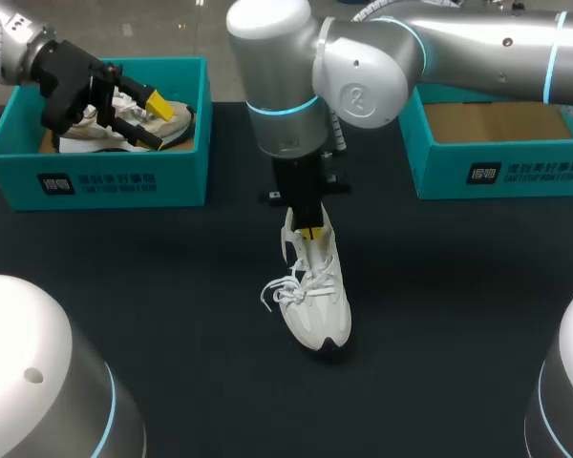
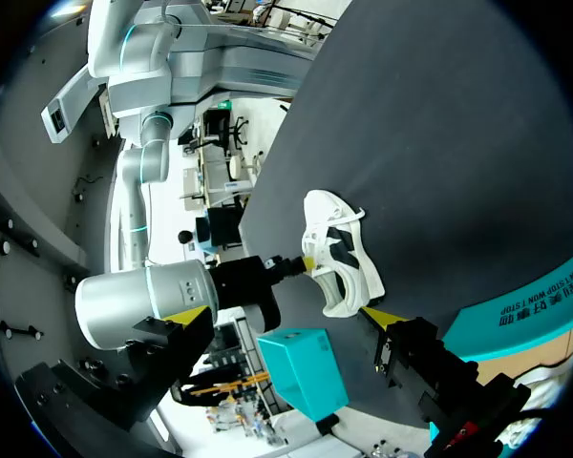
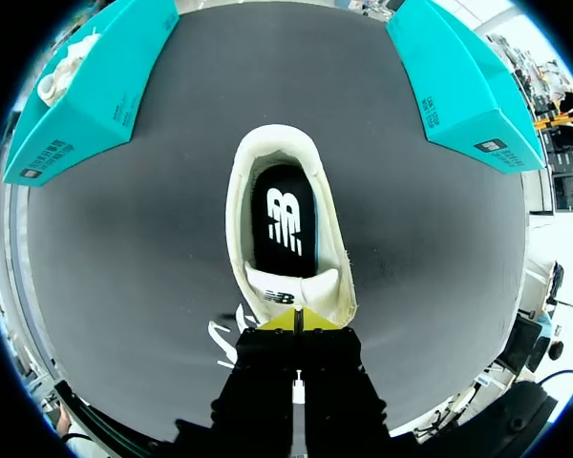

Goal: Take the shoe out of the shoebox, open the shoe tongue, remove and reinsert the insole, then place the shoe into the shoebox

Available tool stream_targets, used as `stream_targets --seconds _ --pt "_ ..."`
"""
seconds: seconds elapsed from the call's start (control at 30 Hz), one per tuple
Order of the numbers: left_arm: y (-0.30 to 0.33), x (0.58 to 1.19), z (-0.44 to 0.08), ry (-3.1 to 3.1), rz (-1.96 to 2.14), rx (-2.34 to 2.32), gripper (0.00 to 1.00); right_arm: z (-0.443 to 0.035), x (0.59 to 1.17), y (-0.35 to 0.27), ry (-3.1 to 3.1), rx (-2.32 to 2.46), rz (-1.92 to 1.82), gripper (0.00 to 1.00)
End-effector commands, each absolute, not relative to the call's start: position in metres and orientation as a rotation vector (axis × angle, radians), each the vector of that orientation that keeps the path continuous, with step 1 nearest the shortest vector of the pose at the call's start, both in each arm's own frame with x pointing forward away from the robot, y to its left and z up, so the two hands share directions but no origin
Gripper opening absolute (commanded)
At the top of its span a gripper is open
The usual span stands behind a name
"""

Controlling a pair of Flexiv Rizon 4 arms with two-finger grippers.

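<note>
Standing midway on the tabletop point(image 1: 458, 315), the white sneaker point(image 1: 317, 296) has bare surface all round, well apart from the left shoebox point(image 1: 124, 181) and right shoebox point(image 1: 497, 172) at the far edge. At its tongue point(image 3: 291, 286) the right gripper point(image 1: 310, 231) has its fingers pressed together. The left gripper point(image 1: 153, 122) hangs spread above the left shoebox.

Bright, even light from overhead. Glare streaks the right arm point(image 1: 477, 38) at one o'clock in the head view; the shoe point(image 1: 315, 296) casts scant shadow on the dark table point(image 1: 439, 315).
</note>
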State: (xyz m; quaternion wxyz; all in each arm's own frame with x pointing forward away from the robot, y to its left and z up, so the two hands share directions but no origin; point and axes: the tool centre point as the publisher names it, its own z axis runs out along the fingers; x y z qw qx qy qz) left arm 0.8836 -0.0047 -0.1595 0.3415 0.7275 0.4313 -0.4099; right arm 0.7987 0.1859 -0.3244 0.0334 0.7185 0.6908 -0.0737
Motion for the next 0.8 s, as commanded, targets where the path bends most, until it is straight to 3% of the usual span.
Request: stream_targets --seconds 0.03,0.23,0.4,0.53,0.8 --pt "-0.004 0.884 -0.159 1.122 -1.065 1.896 1.00 -0.334 0.796 0.184 2.131 2.190 -0.207 0.00" --pt "-0.004 0.884 -0.159 1.122 -1.065 1.896 1.00 -0.346 0.801 0.184 2.152 2.154 -0.210 0.00" --pt "-0.004 0.884 -0.159 1.122 -1.065 1.896 1.00 -0.313 0.803 0.180 2.315 1.974 0.047 0.00" --pt "-0.004 0.884 -0.159 1.122 -1.065 1.896 1.00 -0.296 0.802 0.188 2.571 1.564 0.211 0.00" --pt "-0.004 0.884 -0.159 1.122 -1.065 1.896 1.00 -0.296 0.802 0.188 2.571 1.564 0.211 0.00"
